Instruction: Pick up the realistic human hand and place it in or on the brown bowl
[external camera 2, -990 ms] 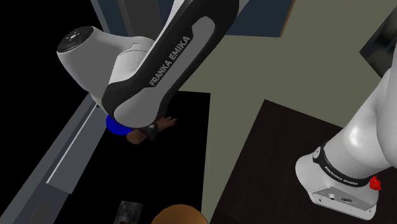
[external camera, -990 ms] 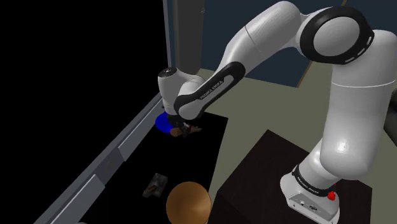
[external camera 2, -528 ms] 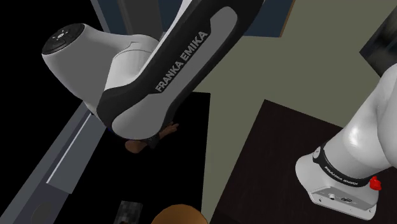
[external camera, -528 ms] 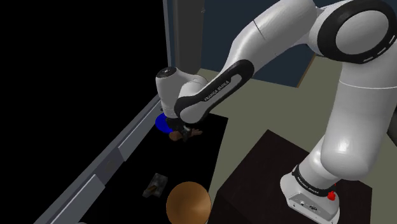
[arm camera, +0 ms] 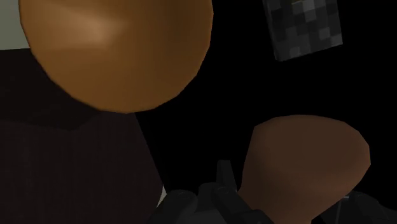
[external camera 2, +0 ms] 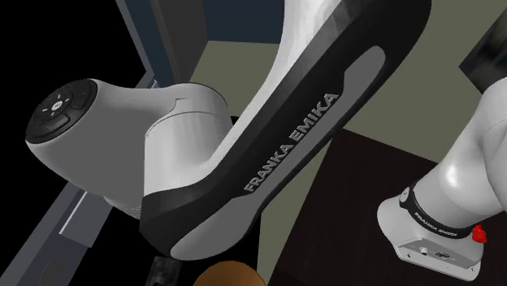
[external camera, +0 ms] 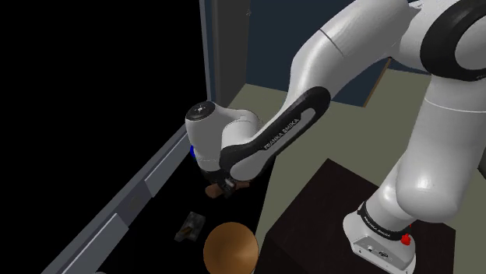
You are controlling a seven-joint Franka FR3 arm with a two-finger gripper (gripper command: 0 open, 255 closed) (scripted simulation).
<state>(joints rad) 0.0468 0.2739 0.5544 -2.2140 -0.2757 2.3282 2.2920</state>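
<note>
Since the earlier frames, the arm has swung from the far end of the black surface (external camera: 255,204) toward its near edge. The claw (external camera: 227,187) has brought the human hand (arm camera: 308,156) along with it. In the wrist view the claw is closed narrowly on that brown hand, which sits clasped between the two black fingers and bulges out past them. This looks like the carry step: the hand seems to be off the surface and on its way. The brown bowl (external camera: 230,247) stands at the near edge, ahead of the claw and not yet under it. A grey speckled block (arm camera: 302,28) lies just beside the bowl. The next move calls for travelling on until the hand hangs over the bowl's hollow, then lowering and letting go.
</note>
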